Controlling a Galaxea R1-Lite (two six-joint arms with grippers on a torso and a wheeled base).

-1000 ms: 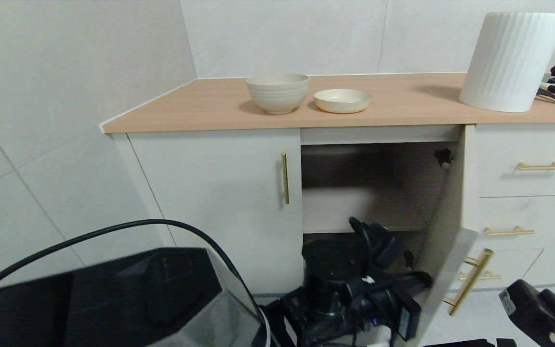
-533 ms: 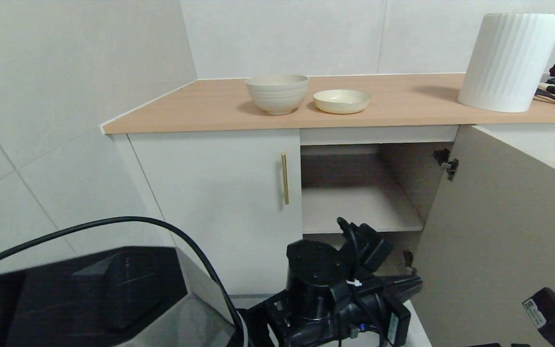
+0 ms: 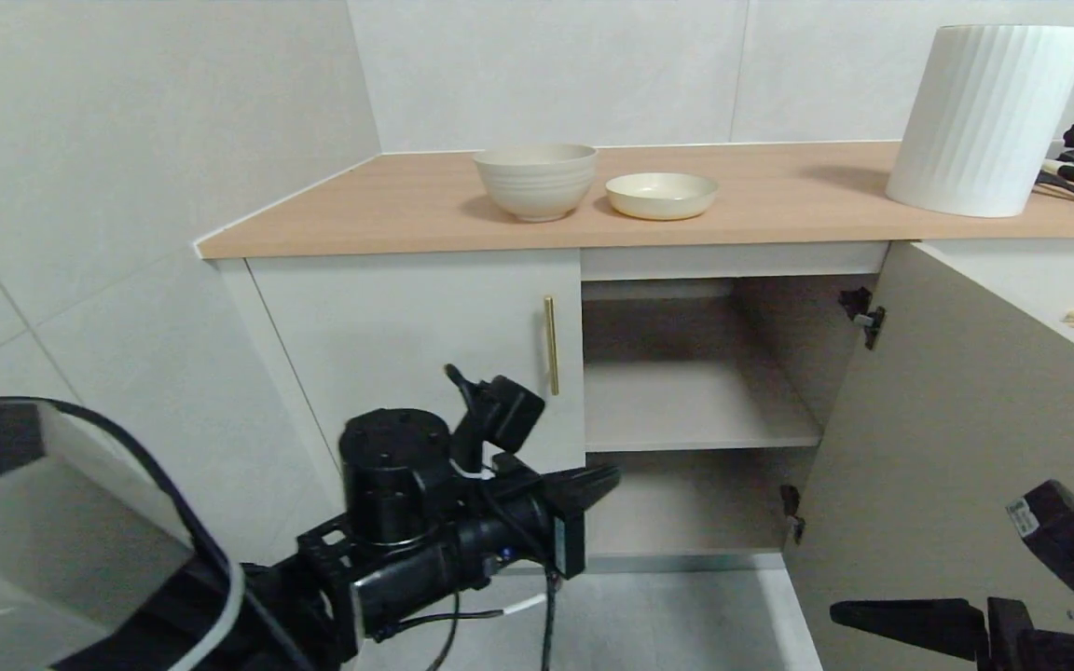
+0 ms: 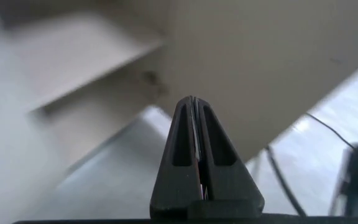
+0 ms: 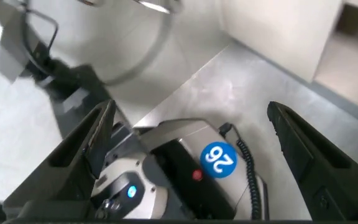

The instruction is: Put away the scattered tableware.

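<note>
— The hands?
— Left hand [image 4: 193, 109] pinched tight, holding nothing, low before the open cupboard [image 3: 695, 401]. Right hand [image 5: 191, 112] spread wide, holding nothing either.
— The tableware?
— Bowl [image 3: 536, 179] and dish [image 3: 662, 195] side by side on the surface [image 3: 388, 205], well apart from both hands.

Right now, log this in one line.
white cabinet door: open; ribbed beige bowl, cream dish: on wooden counter; left end effector: shut; right end effector: open

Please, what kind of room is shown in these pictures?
Most likely a kitchen. A wood-look countertop holds a cream ribbed bowl and a shallow cream dish. Below it are white cabinets with brass bar handles, and pale tiled walls stand behind.
</note>
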